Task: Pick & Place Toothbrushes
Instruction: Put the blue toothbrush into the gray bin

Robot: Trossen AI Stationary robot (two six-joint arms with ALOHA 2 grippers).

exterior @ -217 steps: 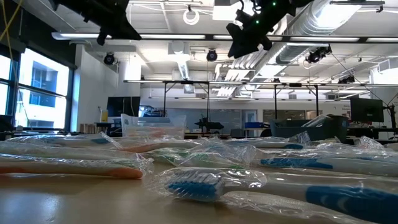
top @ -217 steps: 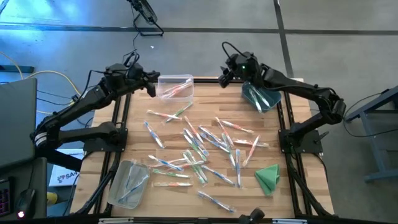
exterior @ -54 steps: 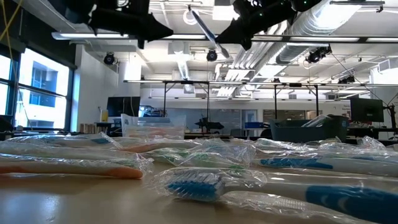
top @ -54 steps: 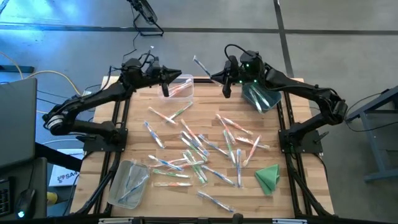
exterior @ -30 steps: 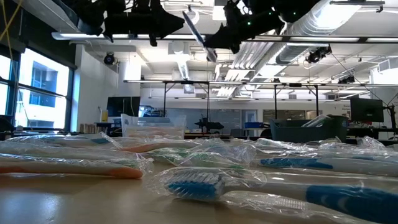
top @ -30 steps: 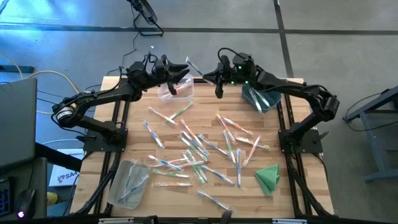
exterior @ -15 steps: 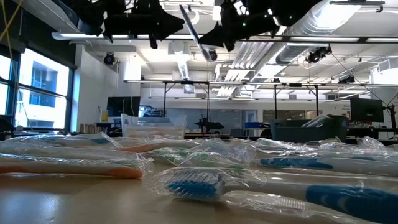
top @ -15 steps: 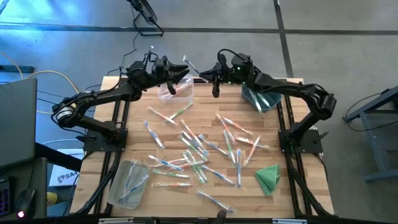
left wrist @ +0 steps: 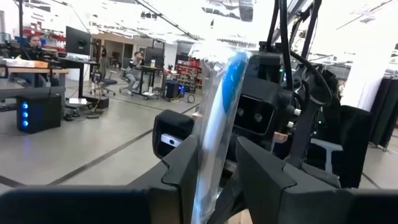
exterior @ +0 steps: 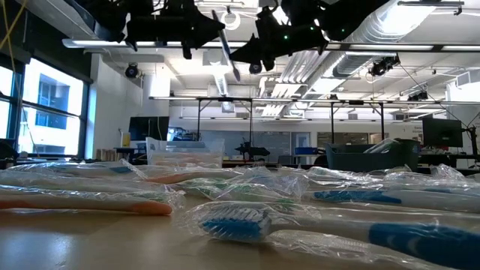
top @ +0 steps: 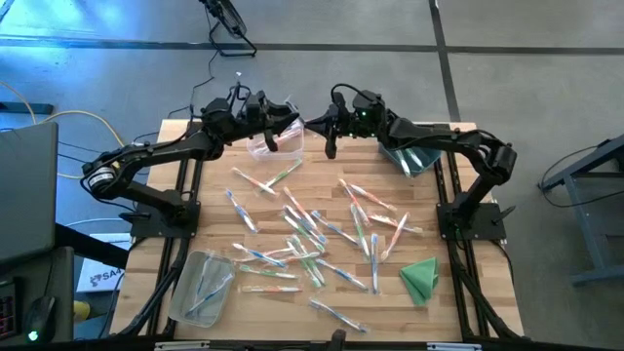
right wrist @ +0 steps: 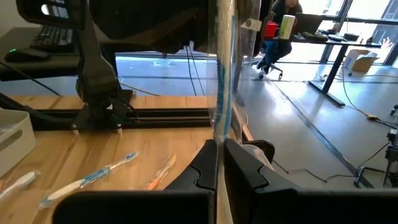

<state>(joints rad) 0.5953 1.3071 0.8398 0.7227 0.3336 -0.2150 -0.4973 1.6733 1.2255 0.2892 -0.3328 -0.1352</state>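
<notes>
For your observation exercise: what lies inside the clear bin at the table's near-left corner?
Inside the clear bin, a few blue-accented toothbrushes lie diagonally; glare hides an exact count.
</notes>
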